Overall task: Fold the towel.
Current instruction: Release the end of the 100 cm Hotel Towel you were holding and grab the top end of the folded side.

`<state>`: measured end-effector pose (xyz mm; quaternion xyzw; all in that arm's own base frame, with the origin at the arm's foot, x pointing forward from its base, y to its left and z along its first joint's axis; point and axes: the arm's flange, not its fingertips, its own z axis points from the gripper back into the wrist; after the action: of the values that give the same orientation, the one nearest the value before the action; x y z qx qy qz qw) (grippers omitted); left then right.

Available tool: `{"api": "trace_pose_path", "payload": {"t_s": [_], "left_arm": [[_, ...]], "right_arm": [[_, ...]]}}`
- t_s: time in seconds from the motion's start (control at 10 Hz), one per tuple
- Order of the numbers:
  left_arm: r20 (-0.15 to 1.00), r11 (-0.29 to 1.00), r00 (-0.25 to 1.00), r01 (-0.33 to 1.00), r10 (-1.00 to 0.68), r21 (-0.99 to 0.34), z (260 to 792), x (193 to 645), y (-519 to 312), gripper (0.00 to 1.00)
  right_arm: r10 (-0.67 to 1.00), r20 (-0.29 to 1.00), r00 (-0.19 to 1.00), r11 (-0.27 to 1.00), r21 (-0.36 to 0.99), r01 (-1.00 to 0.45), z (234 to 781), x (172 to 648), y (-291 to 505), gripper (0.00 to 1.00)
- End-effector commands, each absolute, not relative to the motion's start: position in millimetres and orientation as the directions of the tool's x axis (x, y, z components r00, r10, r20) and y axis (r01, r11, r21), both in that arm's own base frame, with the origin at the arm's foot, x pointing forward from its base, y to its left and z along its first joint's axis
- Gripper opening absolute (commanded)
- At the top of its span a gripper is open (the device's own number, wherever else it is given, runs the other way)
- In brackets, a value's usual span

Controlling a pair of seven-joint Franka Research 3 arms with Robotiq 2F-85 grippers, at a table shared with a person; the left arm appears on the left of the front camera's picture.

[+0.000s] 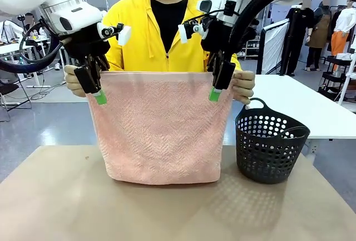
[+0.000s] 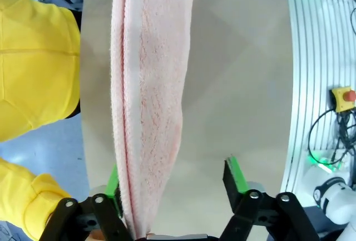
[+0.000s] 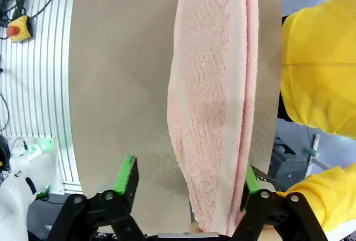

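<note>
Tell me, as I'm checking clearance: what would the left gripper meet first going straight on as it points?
Probably the salmon-pink terry towel, hanging between the left gripper's open fingers near one pad; beyond it, the tan tabletop, though depth is unclear.

Front camera looks across the table [image 1: 50, 196] — wrist cameras peer down, close; all share the towel [image 1: 161, 135].

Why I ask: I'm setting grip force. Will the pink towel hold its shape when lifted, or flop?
Probably floppy: the towel hangs limp from the person's hands. Likely light for its size, since it is only doubled cloth. Its textured terry looks grippy, so slipping seems unlikely.
</note>
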<state>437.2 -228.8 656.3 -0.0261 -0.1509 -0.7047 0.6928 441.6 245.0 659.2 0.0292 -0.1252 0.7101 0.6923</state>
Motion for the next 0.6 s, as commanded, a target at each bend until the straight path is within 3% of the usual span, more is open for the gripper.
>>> {"api": "trace_pose_path", "payload": {"t_s": [0.0,0.2,0.3,0.4,0.5], "left_arm": [[0.257,-0.019,-0.059,0.988,-0.965,0.154,652.5,433.3,-225.1,0.0],[0.224,-0.004,-0.04,0.988,-0.974,0.157,650.8,433.1,-224.0,0.0],[0.226,-0.008,-0.044,0.987,-0.973,0.158,650.6,432.7,-224.2,0.14],[0.229,-0.007,-0.044,0.987,-0.972,0.157,651.7,431.8,-224.0,0.05],[0.242,-0.006,-0.044,0.988,-0.969,0.157,652.8,431.1,-222.0,0.0]], "right_arm": [[0.981,0.186,-0.048,-0.017,-0.168,-0.986,655.9,442.1,241.0,0.0],[0.985,0.173,-0.02,0.01,-0.172,-0.985,653.8,443.8,239.2,0.0],[0.985,0.171,-0.017,0.013,-0.173,-0.985,653.0,443.5,239.0,0.12],[0.985,0.173,-0.01,0.02,-0.173,-0.985,653.2,443.4,239.5,0.03],[0.984,0.176,-0.01,0.021,-0.174,-0.985,653.9,443.2,240.3,0.0]]}}
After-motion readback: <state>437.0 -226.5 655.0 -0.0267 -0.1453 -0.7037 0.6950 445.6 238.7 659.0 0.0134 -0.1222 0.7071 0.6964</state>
